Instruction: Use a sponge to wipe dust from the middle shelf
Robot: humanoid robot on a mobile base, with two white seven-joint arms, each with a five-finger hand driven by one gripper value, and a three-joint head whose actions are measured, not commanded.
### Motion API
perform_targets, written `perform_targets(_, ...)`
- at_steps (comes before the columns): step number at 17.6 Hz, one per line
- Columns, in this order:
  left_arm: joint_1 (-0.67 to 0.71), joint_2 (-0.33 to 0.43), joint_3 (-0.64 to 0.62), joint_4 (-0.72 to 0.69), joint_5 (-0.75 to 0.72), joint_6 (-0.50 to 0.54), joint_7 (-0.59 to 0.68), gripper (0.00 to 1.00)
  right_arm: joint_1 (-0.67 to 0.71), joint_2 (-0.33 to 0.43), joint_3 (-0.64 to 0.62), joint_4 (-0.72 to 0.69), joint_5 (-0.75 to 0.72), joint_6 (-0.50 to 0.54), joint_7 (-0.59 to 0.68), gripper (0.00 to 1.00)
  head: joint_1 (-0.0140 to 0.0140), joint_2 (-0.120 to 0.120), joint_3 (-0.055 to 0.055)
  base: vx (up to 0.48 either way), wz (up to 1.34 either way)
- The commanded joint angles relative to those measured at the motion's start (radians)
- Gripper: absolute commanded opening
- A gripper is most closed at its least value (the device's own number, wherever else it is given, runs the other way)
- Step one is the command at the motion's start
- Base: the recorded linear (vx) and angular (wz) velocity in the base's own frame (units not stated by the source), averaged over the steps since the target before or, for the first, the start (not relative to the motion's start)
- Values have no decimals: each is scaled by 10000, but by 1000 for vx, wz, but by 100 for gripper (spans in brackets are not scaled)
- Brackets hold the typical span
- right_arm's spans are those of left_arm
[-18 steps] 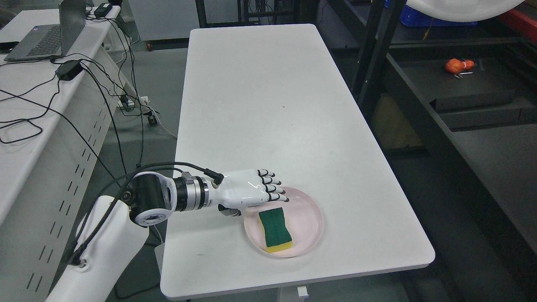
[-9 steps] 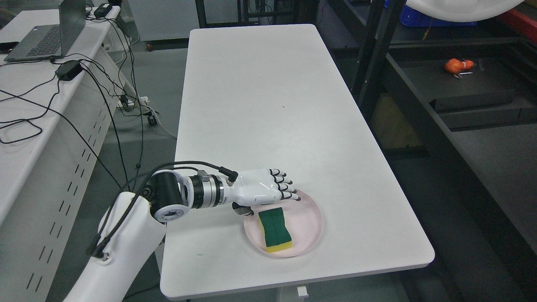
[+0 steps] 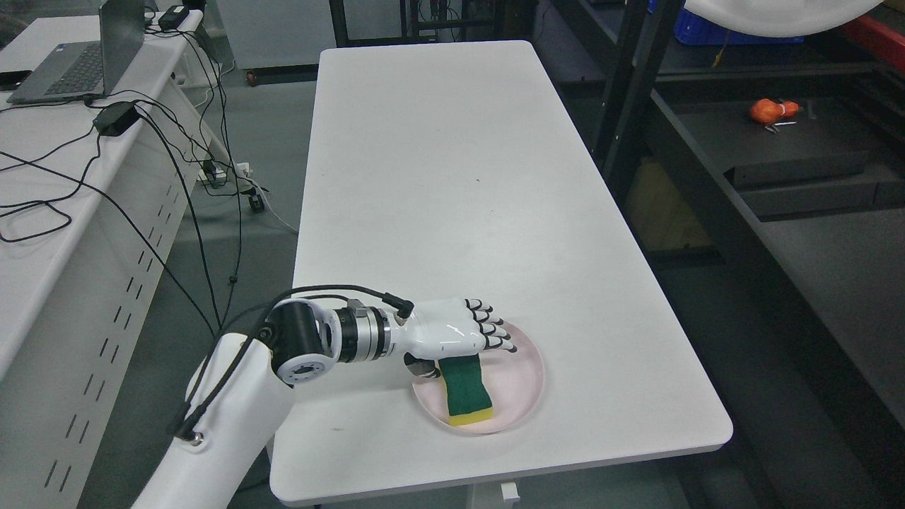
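Note:
A green-topped sponge with a yellow underside (image 3: 466, 396) lies in a pale pink plate (image 3: 520, 385) near the front edge of the white table (image 3: 438, 177). My left hand (image 3: 470, 339) hovers palm down over the far end of the sponge and covers that end. Its fingers (image 3: 495, 332) are stretched out over the plate and hold nothing; the thumb hangs by the plate's left rim. A dark shelf unit (image 3: 799, 141) stands to the right of the table. The right arm does not show.
An orange object (image 3: 773, 110) lies on the dark shelf at the right. A black post (image 3: 629, 92) rises by the table's right edge. At the left, a white desk (image 3: 42, 205) carries a laptop (image 3: 78, 60) and trailing cables.
My left hand has moved right and toward the front, from beside the plate's far-left rim to above the sponge's far end. The sponge and plate have not moved.

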Motion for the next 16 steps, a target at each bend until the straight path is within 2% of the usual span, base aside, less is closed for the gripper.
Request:
perform_targets(1,267,-138,-63,33,-17,-6,-42,93,-11,-175,0,-175,0,735,8,100,0,0,0,0,0)
perform_targets(5,237,-138,-32,124,-79,-6,-42,93,-11,-175,0,-175,0,720,8,100,0,0,0,0,0)
perform_targets(9,160,-153,45,308,-110,-6,-42,88,4,-175,0,-175,0,720,8,100,0,0,0,0,0)
perform_targets(16,129,-199,14,768,-156,-6,-42,88,4,-175,0,-175,0,720,8,100,0,0,0,0,0)
